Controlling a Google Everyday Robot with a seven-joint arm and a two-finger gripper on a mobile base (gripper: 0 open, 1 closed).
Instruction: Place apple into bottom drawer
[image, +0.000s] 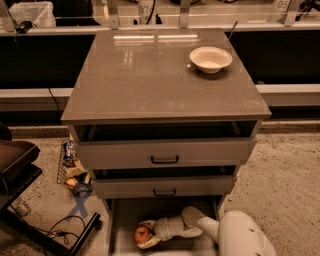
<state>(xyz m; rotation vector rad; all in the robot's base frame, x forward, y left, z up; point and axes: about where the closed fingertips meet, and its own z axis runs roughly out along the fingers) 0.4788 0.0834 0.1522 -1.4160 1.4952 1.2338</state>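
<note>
The apple (142, 233), round and red-orange, is low inside the open bottom drawer (120, 220) of the grey cabinet, at its left side. My gripper (146, 234) reaches into that drawer from the right on a white arm, and its pale fingers (148, 224) wrap around the apple. The apple sits at or just above the drawer's grey floor; I cannot tell whether it touches. The two upper drawers show black handles and stand slightly pulled out.
A white bowl (210, 58) stands on the cabinet top (150, 80) at the back right. A wire basket of snack packs (71, 167) lies on the floor to the left. A dark chair base and cables (30, 220) are at the lower left.
</note>
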